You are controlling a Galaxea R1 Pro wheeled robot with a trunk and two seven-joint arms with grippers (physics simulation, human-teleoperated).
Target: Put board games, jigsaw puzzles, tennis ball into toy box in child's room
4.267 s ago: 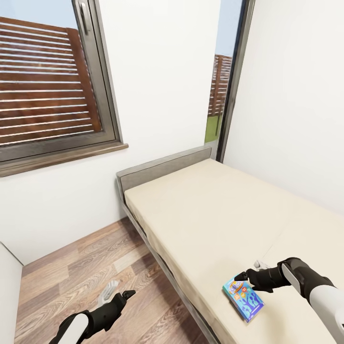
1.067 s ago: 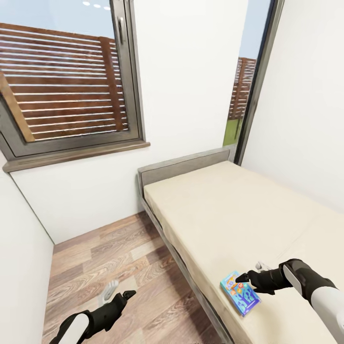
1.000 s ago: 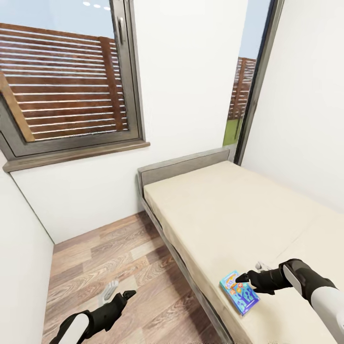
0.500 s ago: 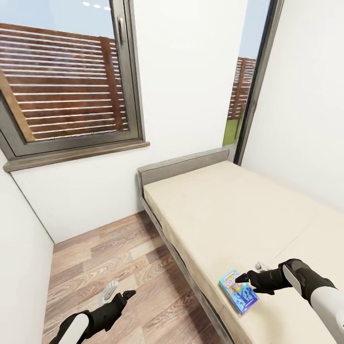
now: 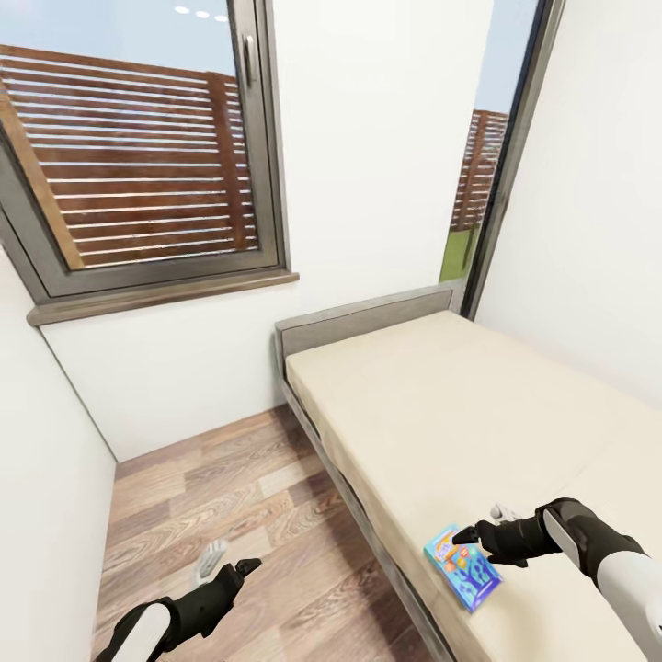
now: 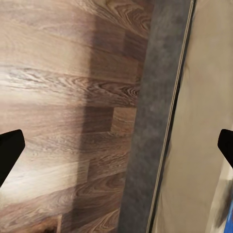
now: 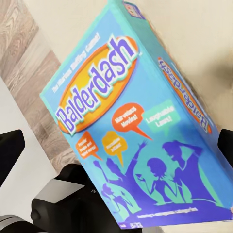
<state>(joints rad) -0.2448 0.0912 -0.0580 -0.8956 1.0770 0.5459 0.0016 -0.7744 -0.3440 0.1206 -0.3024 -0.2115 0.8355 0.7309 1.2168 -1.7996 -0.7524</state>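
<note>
Right gripper (image 5: 482,526) hovers just over the blue board game (image 5: 463,567), jaws spread, nothing pinched. That box lies flat near the outer edge of the bed (image 5: 441,414), close to its foot end; the right wrist view reads "Balderdash" on its lid (image 7: 131,126). Step in hand, by judgement: collecting a bed game. Next move calls for lowering and closing across the box's narrow width. Right forearm reaches in low, roughly level. Left gripper (image 5: 227,563) hangs over the wood floor (image 5: 202,496), fingers apart.
</note>
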